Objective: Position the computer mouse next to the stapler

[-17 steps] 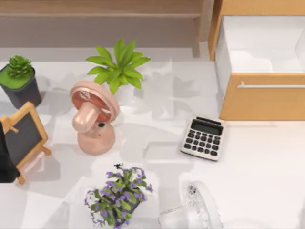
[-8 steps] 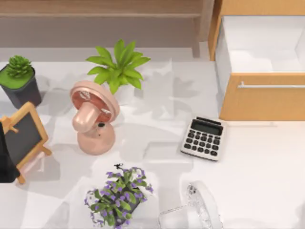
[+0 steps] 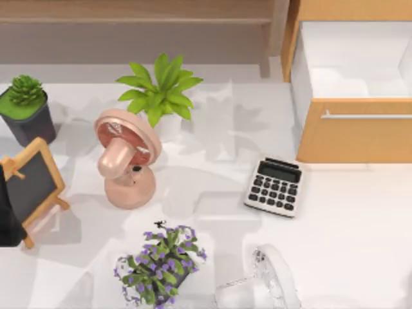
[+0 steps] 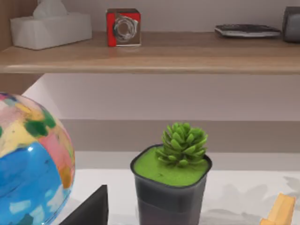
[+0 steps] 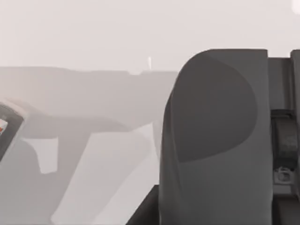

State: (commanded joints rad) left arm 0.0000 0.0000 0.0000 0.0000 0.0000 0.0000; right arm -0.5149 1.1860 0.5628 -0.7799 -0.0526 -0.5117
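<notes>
On shelf point(image 4: 154, 51), red cube point(image 4: 123, 27), tissue box point(image 4: 50, 29), from left wrist

Open tabletop point(image 3: 360, 219) right of the calculator point(image 3: 274, 187); pink fan point(image 3: 125, 158) crowds the left.

The white table point(image 3: 360, 219) is carrying a pink fan point(image 3: 125, 161) near its middle. Right of the fan a calculator point(image 3: 274, 187) is lying flat; behind the fan a leafy plant point(image 3: 161, 87) is standing, and in front a purple-flowered plant point(image 3: 161, 264).
</notes>
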